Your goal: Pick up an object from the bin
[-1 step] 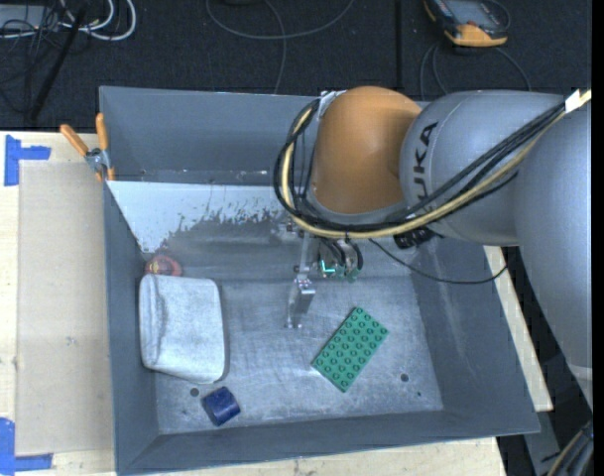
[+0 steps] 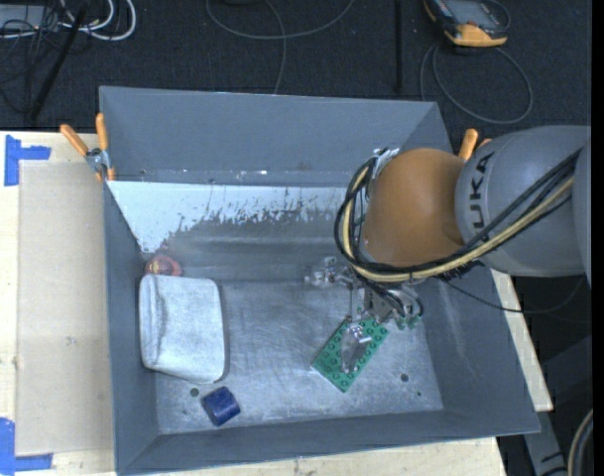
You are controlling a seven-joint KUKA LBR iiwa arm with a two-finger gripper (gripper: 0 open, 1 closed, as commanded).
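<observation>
pincer [image 2: 358,333] sits low over the upper end of a flat green studded plastic building plate [image 2: 337,363]. whether it touches the plate, and how wide it stands, i cannot tell, since its metal parts blend with the plate from this angle. taken from the white folded cloth pad [image 2: 182,327], the plate lies well off toward the view's right, level with the cloth's lower half and set on a diagonal. a small dark blue block [image 2: 220,405] lies just below the cloth's lower right corner, and a small pinkish ring [image 2: 165,264] just above its upper left corner. between cloth and plate the floor of the grey metal bin [image 2: 282,147] is bare, and past the plate, away from the cloth, bare floor runs on to the bin's wall. the grey arm [image 2: 525,206] comes in over the rim on the side far from the cloth, its brown domed wrist cover [image 2: 411,206], ringed with cables, standing above the plate.
</observation>
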